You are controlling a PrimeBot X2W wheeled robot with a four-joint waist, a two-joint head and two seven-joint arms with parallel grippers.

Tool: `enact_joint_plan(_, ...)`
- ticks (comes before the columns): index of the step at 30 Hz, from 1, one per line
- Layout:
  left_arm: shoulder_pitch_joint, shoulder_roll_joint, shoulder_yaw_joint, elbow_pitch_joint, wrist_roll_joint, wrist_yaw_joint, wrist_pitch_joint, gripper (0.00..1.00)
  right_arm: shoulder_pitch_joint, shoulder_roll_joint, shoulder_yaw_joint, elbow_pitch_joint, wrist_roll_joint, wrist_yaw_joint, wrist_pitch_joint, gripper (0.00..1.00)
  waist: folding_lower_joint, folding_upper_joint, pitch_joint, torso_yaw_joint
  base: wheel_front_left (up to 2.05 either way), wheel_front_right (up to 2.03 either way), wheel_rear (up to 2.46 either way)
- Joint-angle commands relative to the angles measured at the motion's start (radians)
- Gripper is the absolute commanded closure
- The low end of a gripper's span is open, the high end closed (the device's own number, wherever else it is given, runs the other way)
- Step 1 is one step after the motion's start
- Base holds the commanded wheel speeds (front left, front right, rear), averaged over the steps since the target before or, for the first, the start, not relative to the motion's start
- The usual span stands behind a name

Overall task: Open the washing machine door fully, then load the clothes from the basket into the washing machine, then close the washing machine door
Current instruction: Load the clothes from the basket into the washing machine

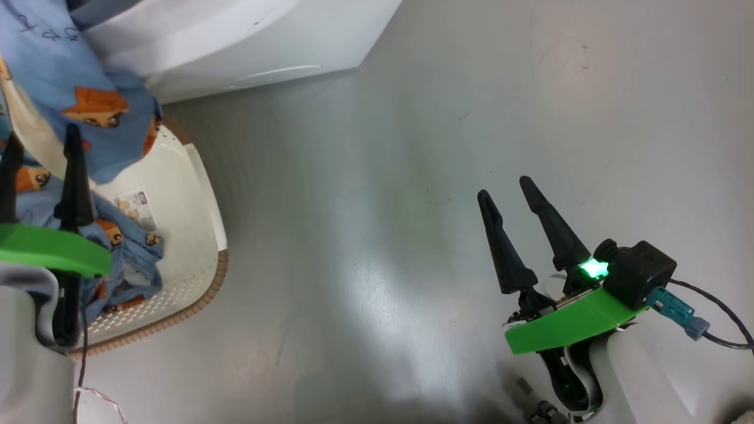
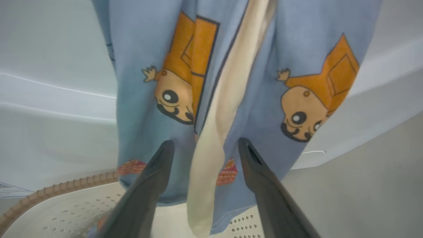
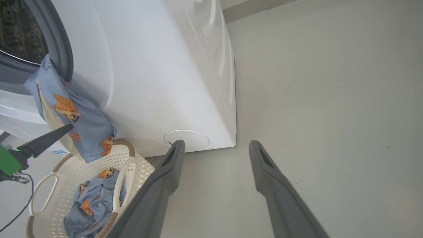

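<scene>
Just ahead of the left gripper [image 2: 205, 142], fingers spread wide and empty, a light blue cartoon-printed fabric garment [image 2: 142, 49] hangs out of the white washing machine [image 3: 148, 66] over the cream perforated plastic basket [image 2: 49, 191]. Advise straddling the central fold before closing. Right gripper [image 3: 214, 142] likewise spread, empty.

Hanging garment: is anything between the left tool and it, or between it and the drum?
Nothing visible does. The open left tool points straight at the hanging garment, close before it. Its upper end already lies on the grey seal at the drum opening.
</scene>
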State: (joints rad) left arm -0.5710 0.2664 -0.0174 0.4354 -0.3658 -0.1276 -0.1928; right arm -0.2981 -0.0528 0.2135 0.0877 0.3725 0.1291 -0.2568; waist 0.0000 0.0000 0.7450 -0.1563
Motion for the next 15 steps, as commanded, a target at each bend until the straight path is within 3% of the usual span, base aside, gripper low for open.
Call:
enact_joint_plan(1, -0.009, 0.044, 0.022, 0.003, -0.011, -0.003, 0.008, 0.00, 0.015, 0.003, 0.025, -0.021, 0.007, 0.002, -0.005, 0.00, 0.0000, 0.0000, 0.006, -0.005, 0.00, 0.00, 0.00)
enact_joint_plan(12, -0.110, 0.078, -0.029, 0.111, -0.104, -0.003, 0.017, 0.03, 0.009, 0.003, 0.032, -0.025, 0.019, 0.002, -0.005, 0.00, 0.0000, 0.0000, 0.029, -0.015, 0.00, 0.00, 0.00)
enact_joint_plan(13, -0.118, 0.082, -0.034, 0.119, -0.108, -0.003, 0.012, 0.42, 0.008, 0.003, 0.033, -0.024, 0.019, 0.002, -0.005, 0.00, 0.0000, 0.0000, 0.030, -0.016, 0.00, 0.00, 0.00)
enact_joint_plan(14, -0.124, 0.084, -0.040, 0.126, -0.113, -0.003, 0.007, 0.66, 0.007, 0.003, 0.033, -0.023, 0.021, 0.002, -0.005, 0.00, 0.0000, 0.0000, 0.031, -0.017, 0.00, 0.00, 0.00)
enact_joint_plan(15, -0.129, 0.088, -0.048, 0.132, -0.115, -0.003, 0.002, 0.98, 0.006, 0.003, 0.033, -0.023, 0.023, 0.002, -0.005, 0.00, 0.0000, 0.0000, 0.032, -0.017, 0.00, 0.00, 0.00)
